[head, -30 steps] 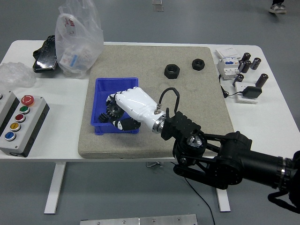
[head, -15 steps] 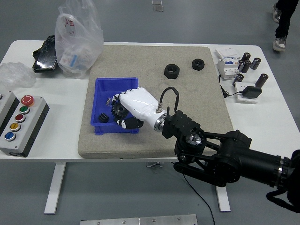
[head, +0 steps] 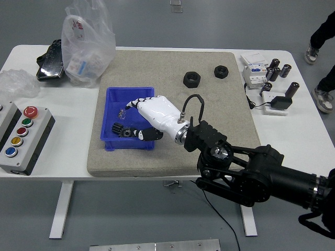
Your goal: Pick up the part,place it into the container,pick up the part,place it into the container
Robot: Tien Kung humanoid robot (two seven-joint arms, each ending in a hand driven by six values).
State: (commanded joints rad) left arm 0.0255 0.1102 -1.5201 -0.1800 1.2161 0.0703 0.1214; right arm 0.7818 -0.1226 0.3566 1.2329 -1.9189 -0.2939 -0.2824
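A blue container (head: 112, 98) sits on the left part of the tan mat (head: 220, 115). A black gear part (head: 122, 130) lies on its floor near the front wall. My right hand (head: 140, 117), white with a black arm behind it, hovers over the container's right side. Its fingers are spread and hold nothing; the thumb points toward the gear. Two black hex nuts (head: 192, 79) (head: 221, 71) rest on the mat's far side, well apart from the hand. The left arm is out of view.
A clear plastic bag (head: 86, 42) and a black object (head: 51, 60) stand far left. A button box (head: 21, 138) sits at the near left edge. Electrical parts and cylinders (head: 269, 78) crowd the right side. A person's legs (head: 324, 47) show at the top right.
The right hand's fingers have opened and the hand has pulled slightly right. The black gear it held now lies on the container's floor. The person at top right walked on.
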